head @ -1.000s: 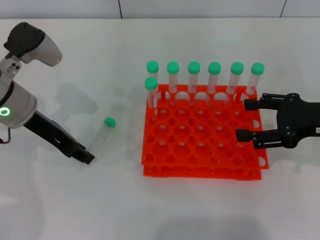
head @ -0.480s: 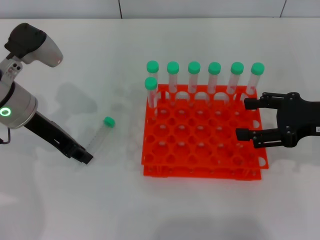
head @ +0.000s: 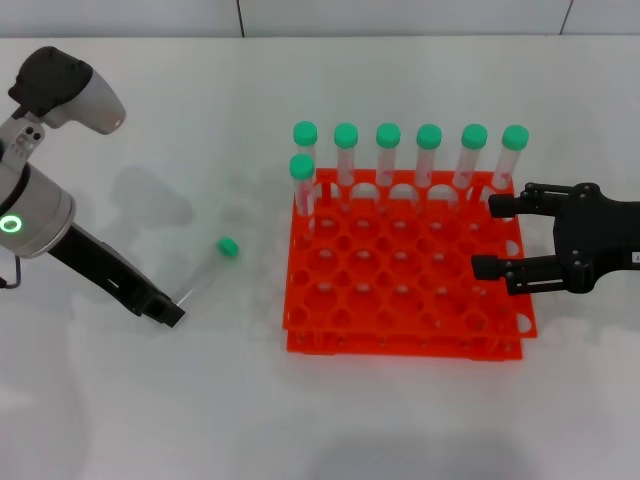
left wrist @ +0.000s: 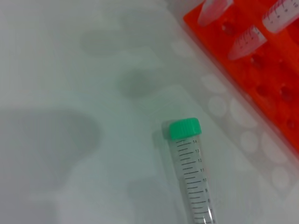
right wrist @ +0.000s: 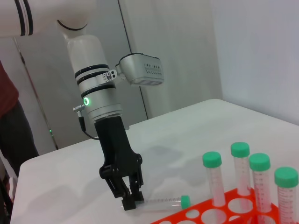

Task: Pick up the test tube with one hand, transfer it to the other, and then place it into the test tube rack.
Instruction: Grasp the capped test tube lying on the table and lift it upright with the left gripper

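Observation:
The test tube [head: 207, 271] lies on the white table left of the rack, green cap [head: 228, 246] toward the rack; it also shows in the left wrist view [left wrist: 190, 170] and the right wrist view [right wrist: 163, 202]. My left gripper [head: 174, 312], black on a white-grey arm with a green ring, is down at the tube's bottom end with its fingers [right wrist: 130, 201] closed on that tip. The orange-red test tube rack [head: 405, 335] stands at centre right. My right gripper [head: 488, 238] hovers open over the rack's right side, holding nothing.
Several green-capped tubes [head: 429, 150] stand upright along the rack's back row, plus one [head: 302, 180] in the second row at its left end. Bare white table lies in front of the rack and around the lying tube.
The tube's cap has shifted slightly right and toward the rack. My left gripper closed a little. The right gripper stayed put.

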Controlling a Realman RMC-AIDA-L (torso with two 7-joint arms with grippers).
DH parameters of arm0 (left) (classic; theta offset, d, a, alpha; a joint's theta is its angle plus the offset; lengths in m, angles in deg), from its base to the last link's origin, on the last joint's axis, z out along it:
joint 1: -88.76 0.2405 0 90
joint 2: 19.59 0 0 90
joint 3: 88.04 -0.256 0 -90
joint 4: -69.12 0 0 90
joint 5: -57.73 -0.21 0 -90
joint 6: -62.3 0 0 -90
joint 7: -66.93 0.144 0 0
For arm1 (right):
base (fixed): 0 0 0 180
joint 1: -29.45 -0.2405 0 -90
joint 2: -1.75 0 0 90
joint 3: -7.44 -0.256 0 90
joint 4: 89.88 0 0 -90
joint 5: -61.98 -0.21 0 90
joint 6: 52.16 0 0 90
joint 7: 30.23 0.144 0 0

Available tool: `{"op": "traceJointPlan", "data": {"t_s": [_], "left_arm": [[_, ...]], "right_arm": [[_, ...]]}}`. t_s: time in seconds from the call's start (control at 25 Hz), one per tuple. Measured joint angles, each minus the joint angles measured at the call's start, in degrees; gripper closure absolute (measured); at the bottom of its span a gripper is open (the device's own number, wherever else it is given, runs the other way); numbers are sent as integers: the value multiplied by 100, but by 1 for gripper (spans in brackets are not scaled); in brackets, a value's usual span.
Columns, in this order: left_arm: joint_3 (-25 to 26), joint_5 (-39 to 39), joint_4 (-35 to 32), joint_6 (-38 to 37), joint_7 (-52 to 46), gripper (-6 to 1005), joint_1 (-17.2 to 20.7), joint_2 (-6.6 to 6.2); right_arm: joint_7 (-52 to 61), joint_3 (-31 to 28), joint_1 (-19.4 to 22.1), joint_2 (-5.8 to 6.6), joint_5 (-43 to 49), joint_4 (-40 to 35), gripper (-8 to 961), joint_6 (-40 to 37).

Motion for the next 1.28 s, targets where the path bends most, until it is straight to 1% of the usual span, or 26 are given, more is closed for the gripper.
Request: {"op": "traceJointPlan", "data": {"t_s": [0.08, 0.44, 1.28], "left_arm": [[0, -1, 0, 6, -9, 710, 0, 0], [0, -23, 4, 59, -52, 773, 3, -18], [17, -39, 9, 125, -74, 808, -6, -16]], "right_arm": [[0, 0, 0, 0, 0, 0, 94, 2], [-3, 0, 0, 0, 1, -9, 94, 11], [-2, 0, 0, 0, -6, -18, 93, 11]]}}
